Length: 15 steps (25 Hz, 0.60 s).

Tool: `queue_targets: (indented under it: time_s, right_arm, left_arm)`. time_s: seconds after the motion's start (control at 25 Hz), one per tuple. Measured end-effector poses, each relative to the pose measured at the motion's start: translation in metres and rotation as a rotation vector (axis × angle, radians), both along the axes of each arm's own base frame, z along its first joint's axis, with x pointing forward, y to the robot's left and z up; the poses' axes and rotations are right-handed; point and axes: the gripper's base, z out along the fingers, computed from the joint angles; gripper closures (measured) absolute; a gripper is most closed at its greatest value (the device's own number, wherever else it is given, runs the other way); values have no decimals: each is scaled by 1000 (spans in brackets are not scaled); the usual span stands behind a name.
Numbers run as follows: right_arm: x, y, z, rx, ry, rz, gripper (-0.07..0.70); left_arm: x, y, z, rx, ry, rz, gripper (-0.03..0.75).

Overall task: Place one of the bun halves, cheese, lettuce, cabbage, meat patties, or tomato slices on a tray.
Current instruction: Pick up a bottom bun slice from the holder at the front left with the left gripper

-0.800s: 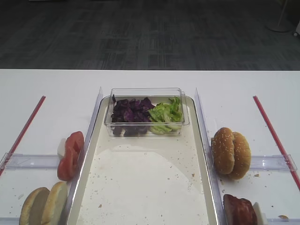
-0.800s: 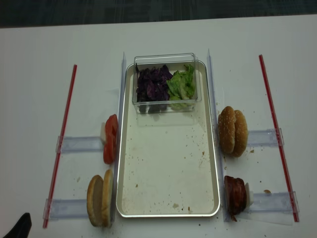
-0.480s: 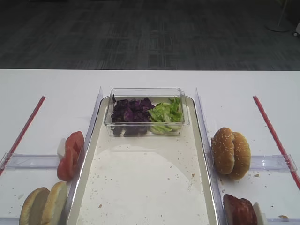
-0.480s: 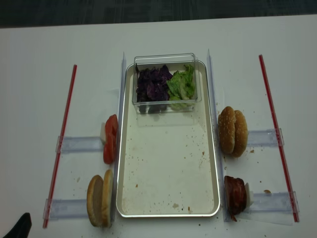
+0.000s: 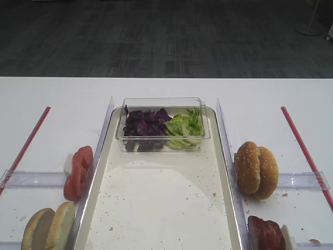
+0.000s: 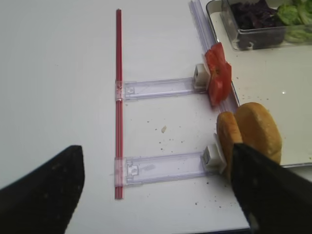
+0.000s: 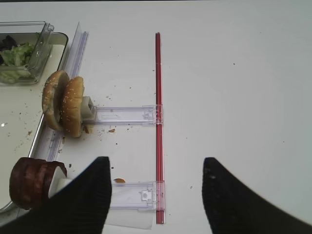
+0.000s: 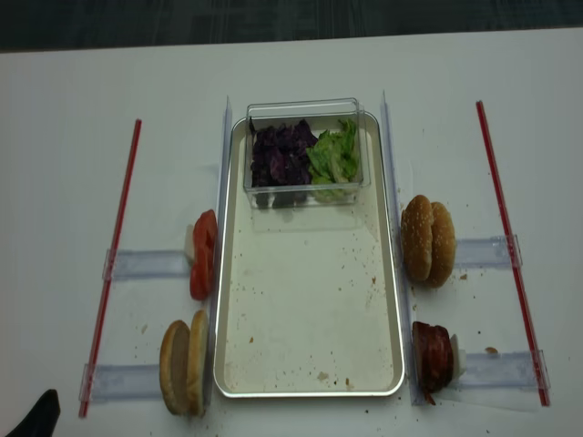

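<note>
Reading the station left to right, you see the following.
Left claw [image 6: 156, 195]: both dark fingers spread wide at the lower edge of the left wrist view, holding nothing, hovering over the counter [image 8: 55, 182]; one tip shows in the bottom-left corner of the realsense view.
Left red strip [image 8: 114, 255]: lies lengthwise on the counter, with two clear holders reaching from it toward the tray.
Tomato slices [image 8: 202, 255]: stand on edge at the end of the far clear holder [image 6: 156, 88], just outside the tray's left rim.
Bun halves [image 8: 185, 362]: two plain halves stand on edge, pressed together, at the end of the near holder, just beside the tray's left near corner.
Tray [image 8: 310, 364]: lies in the middle; its floor carries only crumbs and the clear box.
Clear box [image 8: 305, 107]: sits at the tray's far end.
Cabbage [image 8: 281, 153]: fills the box's left part.
Lettuce [image 8: 334, 155]: fills the box's right part, touching the cabbage.
Sesame buns [image 8: 428, 240]: stand on edge right of the tray, far holder.
Meat patties [image 8: 434, 357]: stand on edge right of the tray, near holder.
Right claw [image 7: 156, 192]: fingers spread, gripping nothing, above the counter beside the right red strip [image 7: 158, 122].
</note>
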Motion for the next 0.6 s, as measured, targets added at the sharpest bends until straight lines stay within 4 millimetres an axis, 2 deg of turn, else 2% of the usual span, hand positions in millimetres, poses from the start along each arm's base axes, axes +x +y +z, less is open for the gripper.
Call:
queue_targets:
  time_s: [0.12,0.32,0.4,0.44,0.6]
  right_arm:
    - [0,0,0,0,0,0,186]
    - [0,0,0,0,0,0,186]
    - [0,0,0,0,0,0,186]
    - [0,0,0,0,0,0,186]
    - [0,0,0,0,0,0,186]
  left_arm:
    - [7,-2,5,8,43,-28,151]
    - [28,-2,29,15,134,-36,151]
    - [41,-3,37,9,200,-40,151]
    - [55,-4,42,4,272,-43,151]
    - [88,-5,45,-7,415,-40,151]
